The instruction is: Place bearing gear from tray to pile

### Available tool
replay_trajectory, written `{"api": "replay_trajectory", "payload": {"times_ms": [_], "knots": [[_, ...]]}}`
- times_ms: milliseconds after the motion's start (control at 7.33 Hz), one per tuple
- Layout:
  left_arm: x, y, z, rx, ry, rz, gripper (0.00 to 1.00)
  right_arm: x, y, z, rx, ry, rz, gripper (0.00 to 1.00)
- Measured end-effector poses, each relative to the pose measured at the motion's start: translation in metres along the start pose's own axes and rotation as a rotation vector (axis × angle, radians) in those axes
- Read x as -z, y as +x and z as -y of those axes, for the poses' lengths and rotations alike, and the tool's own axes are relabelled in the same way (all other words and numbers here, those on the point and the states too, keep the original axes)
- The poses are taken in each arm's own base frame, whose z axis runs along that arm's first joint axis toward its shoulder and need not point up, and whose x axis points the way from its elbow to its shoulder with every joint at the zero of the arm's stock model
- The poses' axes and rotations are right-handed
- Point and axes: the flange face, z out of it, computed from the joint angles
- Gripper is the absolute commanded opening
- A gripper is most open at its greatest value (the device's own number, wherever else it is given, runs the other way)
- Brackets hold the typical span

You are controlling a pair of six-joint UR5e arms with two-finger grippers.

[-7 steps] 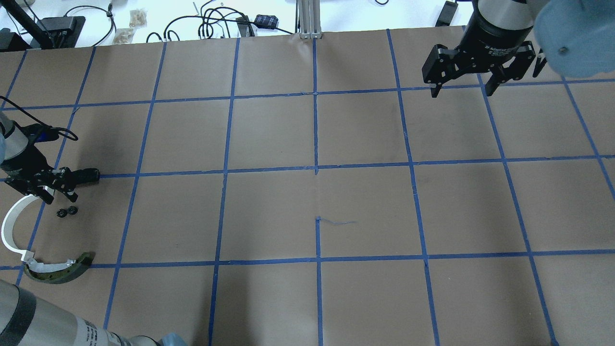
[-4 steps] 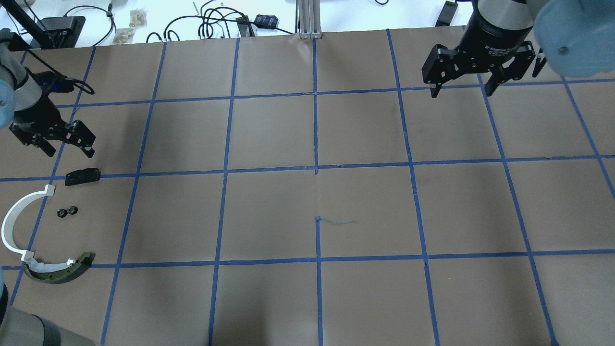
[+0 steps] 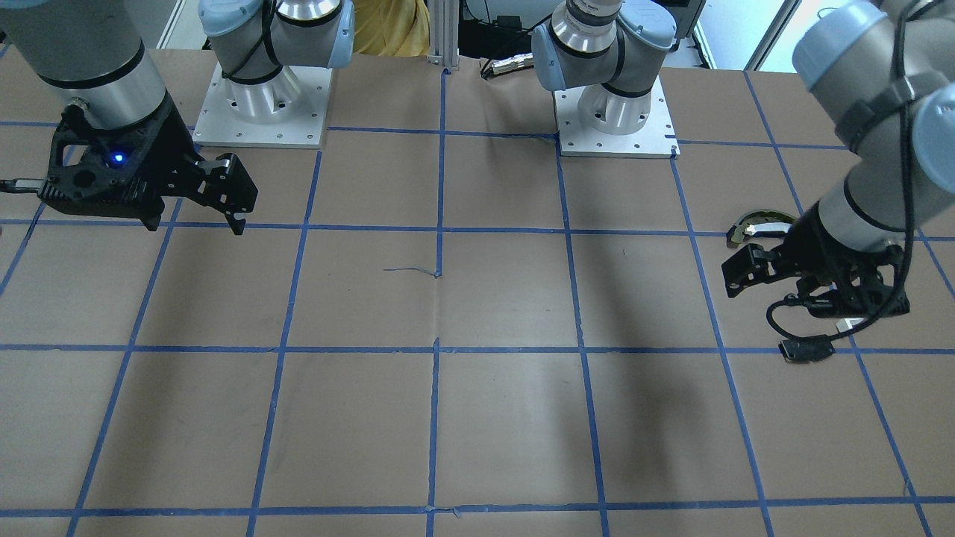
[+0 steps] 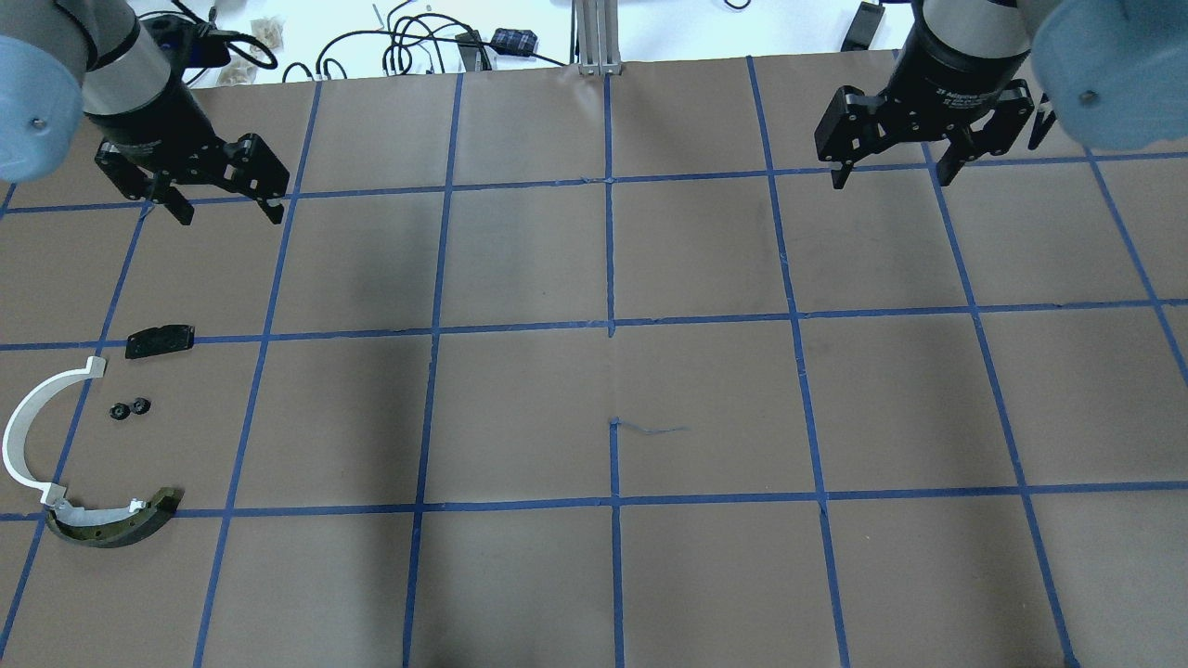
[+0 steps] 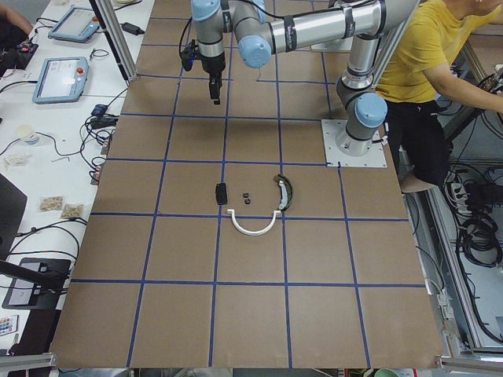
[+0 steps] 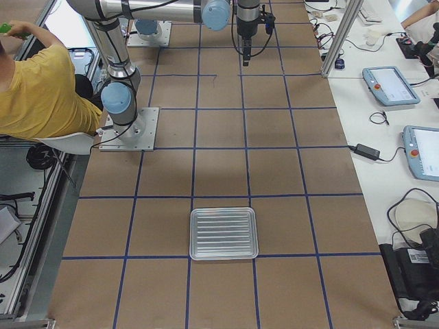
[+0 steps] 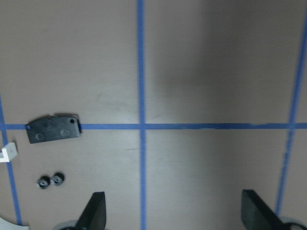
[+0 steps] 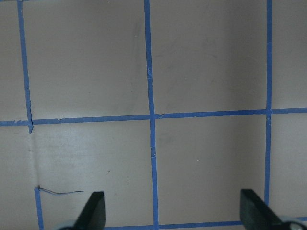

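Overhead exterior view showed the task apparently done: two small black round bearing gears (image 4: 128, 408) lay side by side, well beyond the left gripper (image 4: 227, 215), between the pile's thin white curved strip (image 4: 28, 436), dark-and-tan curved metal piece (image 4: 116, 527) and flat black rectangular block (image 4: 160, 340). The left gripper and right gripper (image 4: 893, 178) hovered with jaws wide, empty. The ribbed silver tray (image 6: 223, 233) showed no parts.

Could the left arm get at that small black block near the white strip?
Probably yes: the left pincer hangs open and empty, and nothing lies between it and the black block.
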Motion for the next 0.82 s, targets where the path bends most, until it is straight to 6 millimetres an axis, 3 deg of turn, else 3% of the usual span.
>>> {"api": "replay_trajectory", "payload": {"times_ms": [136, 273, 818], "knots": [[0.013, 0.031, -0.017, -0.028, 0.017, 0.0, 1.0, 0.0, 0.0, 0.0, 0.0, 0.0, 0.0, 1.0], [0.017, 0.048, -0.03, -0.043, 0.023, -0.005, 1.0, 0.0, 0.0, 0.0, 0.0, 0.0, 0.0, 1.0], [0.028, 0.065, -0.059, -0.067, 0.042, -0.064, 1.0, -0.001, 0.0, 0.0, 0.002, -0.001, 0.0, 1.0]]}}
